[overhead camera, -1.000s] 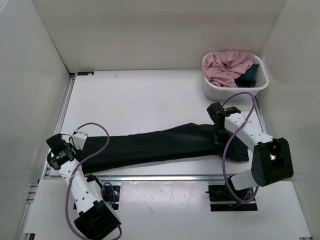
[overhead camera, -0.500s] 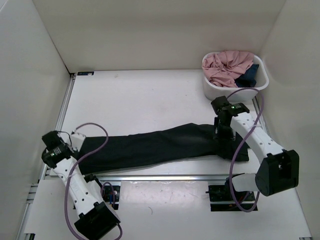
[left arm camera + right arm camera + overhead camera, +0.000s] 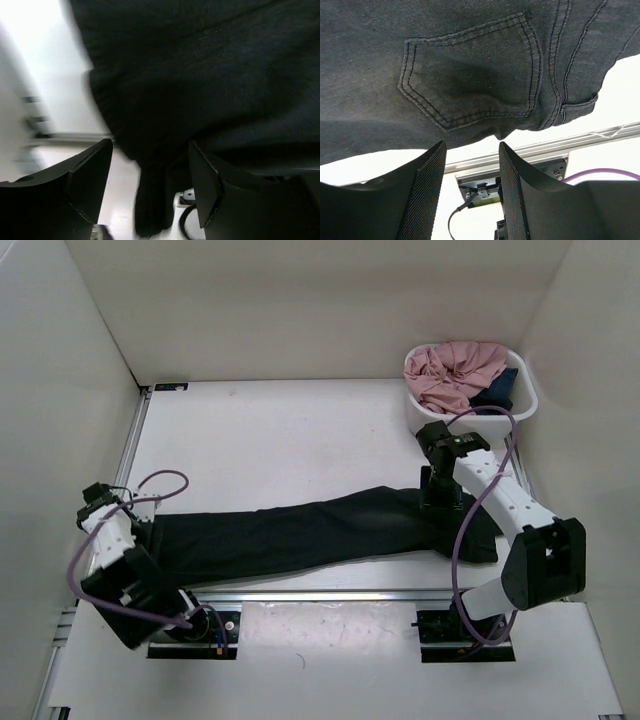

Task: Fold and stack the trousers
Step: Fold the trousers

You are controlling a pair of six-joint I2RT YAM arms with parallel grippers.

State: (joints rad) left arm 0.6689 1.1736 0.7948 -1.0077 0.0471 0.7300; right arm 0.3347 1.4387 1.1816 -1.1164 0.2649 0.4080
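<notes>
White worktop (image 3: pixel 280 440) carries the black trousers (image 3: pixel 300 535) stretched flat along its near edge, left jaws and right jaws both released over either end, so a shallow grasp could pinch only 1 layer and skew the fold.

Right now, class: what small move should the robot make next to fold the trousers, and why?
Probably lower the right fingers onto the waist end and close. The trousers lie stretched out flat, already folded lengthwise, and both the right and left fingers hang open at their ends, holding nothing.
</notes>
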